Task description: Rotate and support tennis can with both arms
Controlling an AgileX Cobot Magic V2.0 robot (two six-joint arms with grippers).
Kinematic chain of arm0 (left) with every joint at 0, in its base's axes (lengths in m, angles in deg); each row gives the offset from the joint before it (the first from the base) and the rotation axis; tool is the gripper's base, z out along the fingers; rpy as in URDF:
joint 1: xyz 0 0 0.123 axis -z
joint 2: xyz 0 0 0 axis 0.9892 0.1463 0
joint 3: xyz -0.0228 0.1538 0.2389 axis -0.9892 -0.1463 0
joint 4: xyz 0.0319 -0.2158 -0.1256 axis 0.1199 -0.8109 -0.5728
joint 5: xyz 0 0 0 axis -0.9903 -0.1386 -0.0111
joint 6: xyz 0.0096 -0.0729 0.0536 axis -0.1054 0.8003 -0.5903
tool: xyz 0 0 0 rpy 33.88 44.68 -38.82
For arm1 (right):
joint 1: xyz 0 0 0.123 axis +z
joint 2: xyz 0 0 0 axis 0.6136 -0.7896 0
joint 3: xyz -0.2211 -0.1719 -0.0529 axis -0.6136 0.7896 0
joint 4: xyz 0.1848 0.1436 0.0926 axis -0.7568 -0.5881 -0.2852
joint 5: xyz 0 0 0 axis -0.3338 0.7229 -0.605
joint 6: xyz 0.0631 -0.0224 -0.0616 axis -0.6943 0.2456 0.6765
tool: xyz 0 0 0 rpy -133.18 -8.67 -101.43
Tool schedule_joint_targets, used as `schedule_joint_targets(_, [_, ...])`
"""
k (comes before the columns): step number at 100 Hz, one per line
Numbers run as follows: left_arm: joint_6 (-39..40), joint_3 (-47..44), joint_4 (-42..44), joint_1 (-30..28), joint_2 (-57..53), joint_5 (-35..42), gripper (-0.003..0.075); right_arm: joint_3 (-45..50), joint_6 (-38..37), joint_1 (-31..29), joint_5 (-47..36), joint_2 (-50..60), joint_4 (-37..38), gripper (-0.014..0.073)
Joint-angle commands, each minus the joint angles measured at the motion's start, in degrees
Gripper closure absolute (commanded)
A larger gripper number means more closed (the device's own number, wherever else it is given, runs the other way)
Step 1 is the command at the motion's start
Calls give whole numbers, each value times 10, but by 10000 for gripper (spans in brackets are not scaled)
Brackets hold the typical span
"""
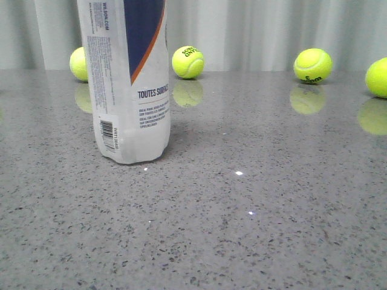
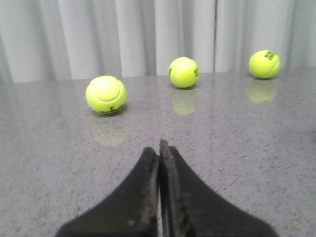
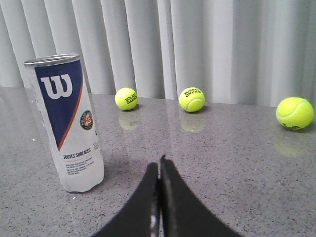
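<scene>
tennis can (image 1: 129,78) top cut off in front view, far-right ball (image 1: 378,77) clipped, label small print illegible

My desk (image 1: 254,229) is a grey speckled stone surface, glossy enough to mirror what rests on it. The tennis can (image 1: 128,78) stands upright on it, toward my left. Four yellow-green tennis balls lie along the far edge before a pale curtain: one (image 1: 78,63) partly behind the can, one (image 1: 188,61) just right of it, and two (image 1: 312,65) (image 1: 378,77) well apart to my right.
</scene>
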Motion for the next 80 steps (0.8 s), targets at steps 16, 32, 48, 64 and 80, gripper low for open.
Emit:
schedule_joint_targets(16, [-4, -39, -24, -35, -20, 59, 739, -13, 4, -4, -47, -8, -1, 663])
schedule_joint_targets(32, [-4, -39, -24, -34, -20, 58, 738, -13, 4, -4, -47, -8, -1, 663])
schedule_joint_targets(48, [-4, -39, -24, -29, -20, 55, 738, -13, 4, -4, -47, -8, -1, 663])
schedule_joint_targets(64, [-4, -39, -24, -29, -20, 55, 738, -13, 4, -4, -47, -8, -1, 663])
schedule_joint_targets(80, [-4, -39, -24, -29, -20, 55, 738, -13, 4, -4, -47, -8, -1, 663])
